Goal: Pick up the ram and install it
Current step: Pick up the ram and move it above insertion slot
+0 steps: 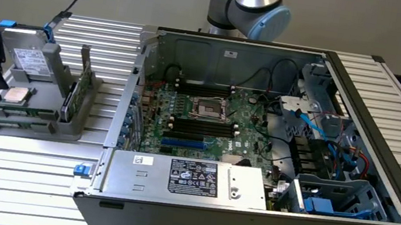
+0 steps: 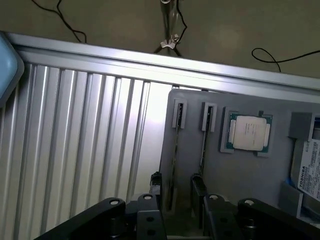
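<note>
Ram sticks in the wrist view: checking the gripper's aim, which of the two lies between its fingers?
The ram farther from the processor chip: it runs between the open gripper's fingers; the other stick, next to the chip, lines up with one finger.

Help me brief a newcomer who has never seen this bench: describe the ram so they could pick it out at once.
Find the open computer case, then the grey holder at its side on the exterior view's left. The ram stands on edge in the holder's end nearest the exterior camera: a thin green board, unlike the flat square processor chip and boxy hard drive beside it.
</note>
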Controlling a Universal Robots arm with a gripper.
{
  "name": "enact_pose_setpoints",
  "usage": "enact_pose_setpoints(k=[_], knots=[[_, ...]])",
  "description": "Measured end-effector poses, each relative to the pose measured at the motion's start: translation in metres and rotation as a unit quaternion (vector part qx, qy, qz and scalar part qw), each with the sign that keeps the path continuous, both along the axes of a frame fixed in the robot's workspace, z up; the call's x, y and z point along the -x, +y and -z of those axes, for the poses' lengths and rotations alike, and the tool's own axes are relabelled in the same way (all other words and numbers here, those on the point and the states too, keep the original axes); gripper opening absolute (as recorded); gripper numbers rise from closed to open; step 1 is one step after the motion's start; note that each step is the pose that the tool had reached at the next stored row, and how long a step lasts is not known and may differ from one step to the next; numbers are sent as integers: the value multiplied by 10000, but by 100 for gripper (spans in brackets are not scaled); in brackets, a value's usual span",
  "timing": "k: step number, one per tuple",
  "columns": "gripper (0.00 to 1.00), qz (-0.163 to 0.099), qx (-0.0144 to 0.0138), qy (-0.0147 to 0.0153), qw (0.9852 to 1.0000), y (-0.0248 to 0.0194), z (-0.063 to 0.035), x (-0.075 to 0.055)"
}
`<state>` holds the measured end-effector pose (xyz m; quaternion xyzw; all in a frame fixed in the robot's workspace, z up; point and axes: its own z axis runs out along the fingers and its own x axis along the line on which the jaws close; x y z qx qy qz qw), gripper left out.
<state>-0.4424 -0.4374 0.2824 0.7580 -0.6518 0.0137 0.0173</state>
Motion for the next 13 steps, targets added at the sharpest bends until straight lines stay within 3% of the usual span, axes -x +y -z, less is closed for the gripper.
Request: enact_pose_setpoints(k=[13], knots=[[36,-40,0,-1,10000,0,237,-5]])
